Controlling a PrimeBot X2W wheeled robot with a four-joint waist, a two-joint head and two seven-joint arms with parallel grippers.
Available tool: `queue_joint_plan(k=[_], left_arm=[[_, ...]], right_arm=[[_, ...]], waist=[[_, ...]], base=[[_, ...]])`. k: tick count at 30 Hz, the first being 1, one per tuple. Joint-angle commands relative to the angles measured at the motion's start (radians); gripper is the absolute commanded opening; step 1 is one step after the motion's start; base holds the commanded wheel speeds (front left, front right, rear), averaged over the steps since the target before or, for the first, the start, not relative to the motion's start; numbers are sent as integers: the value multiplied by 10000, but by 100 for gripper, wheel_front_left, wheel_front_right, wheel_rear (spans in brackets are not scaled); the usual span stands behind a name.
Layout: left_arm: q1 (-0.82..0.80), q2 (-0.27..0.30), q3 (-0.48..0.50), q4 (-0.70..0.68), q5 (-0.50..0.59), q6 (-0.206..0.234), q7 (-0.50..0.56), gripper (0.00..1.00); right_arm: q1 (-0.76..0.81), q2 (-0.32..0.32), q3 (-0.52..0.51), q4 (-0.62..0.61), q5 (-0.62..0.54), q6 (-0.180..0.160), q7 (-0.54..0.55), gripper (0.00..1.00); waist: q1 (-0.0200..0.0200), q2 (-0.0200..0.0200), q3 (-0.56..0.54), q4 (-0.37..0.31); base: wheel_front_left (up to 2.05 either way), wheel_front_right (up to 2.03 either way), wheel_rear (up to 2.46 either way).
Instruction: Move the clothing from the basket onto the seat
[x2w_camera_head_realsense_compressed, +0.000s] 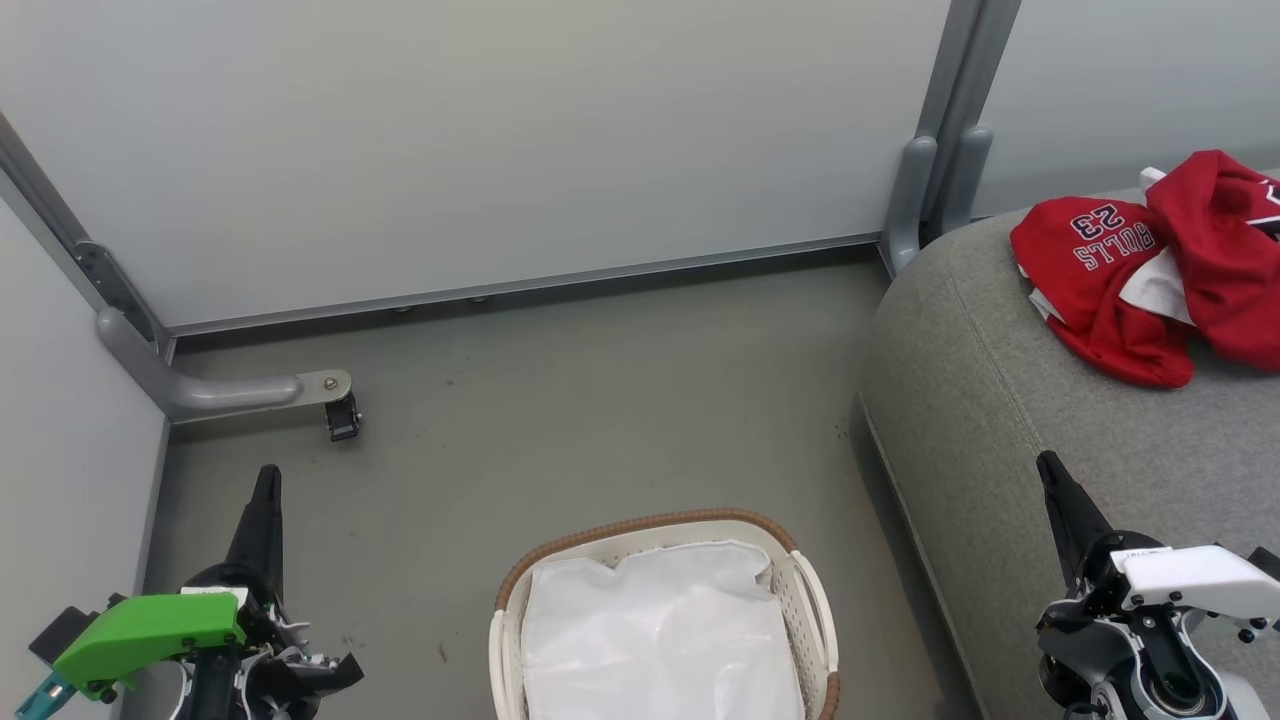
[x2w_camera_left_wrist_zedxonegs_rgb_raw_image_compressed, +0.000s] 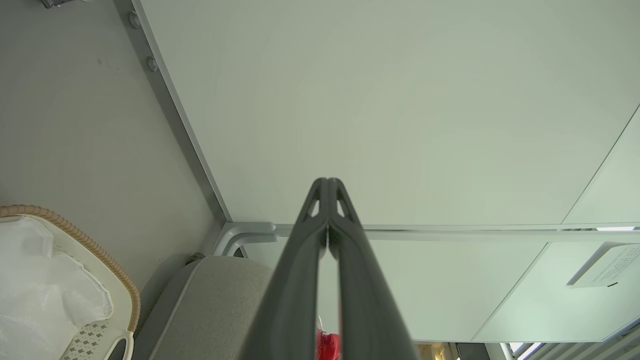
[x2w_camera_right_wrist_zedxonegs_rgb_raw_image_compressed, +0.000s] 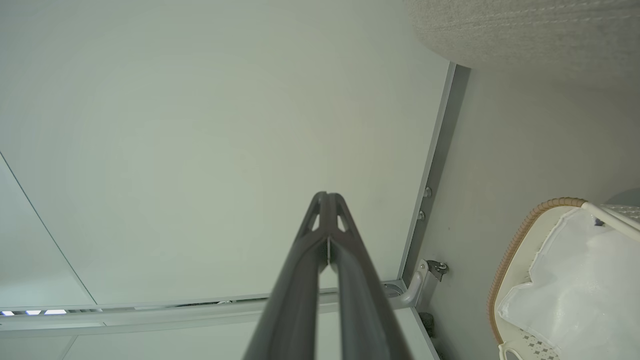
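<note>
The red clothing (x2w_camera_head_realsense_compressed: 1150, 265), with "BULLS 23" showing upside down, lies crumpled on the grey seat (x2w_camera_head_realsense_compressed: 1000, 400) at the right; a red scrap of clothing (x2w_camera_left_wrist_zedxonegs_rgb_raw_image_compressed: 327, 346) peeks between my left fingers' bases. The white basket (x2w_camera_head_realsense_compressed: 810, 590) with a brown rim stands on the floor at bottom centre, holding just its white liner (x2w_camera_head_realsense_compressed: 660, 640). My left gripper (x2w_camera_head_realsense_compressed: 266, 478) is shut and empty at lower left, left of the basket. My right gripper (x2w_camera_head_realsense_compressed: 1046, 463) is shut and empty over the seat's front. Both wrist views show the fingers pressed together, left gripper (x2w_camera_left_wrist_zedxonegs_rgb_raw_image_compressed: 327, 181) and right gripper (x2w_camera_right_wrist_zedxonegs_rgb_raw_image_compressed: 326, 194).
Pale partition walls (x2w_camera_head_realsense_compressed: 480, 140) close the back and left, with a grey metal foot and caster (x2w_camera_head_realsense_compressed: 340, 418) on the floor at the left. Another post foot (x2w_camera_head_realsense_compressed: 915, 200) stands behind the seat. Bare grey floor (x2w_camera_head_realsense_compressed: 600, 400) lies between walls and basket.
</note>
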Motion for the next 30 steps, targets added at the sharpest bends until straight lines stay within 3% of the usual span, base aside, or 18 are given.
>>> queue_joint_plan(k=[1,30], left_arm=[[-107,25,30,-23,-31,-59,40,0],[-108,18,35,-24,-22,-58,46,0]], right_arm=[[40,-55,-19,-38,34,0,12,0],[40,-55,-18,-39,35,0,11,0]], waist=[[0,17,0,1],[0,17,0,1]], base=[[0,0,0],[0,0,0]])
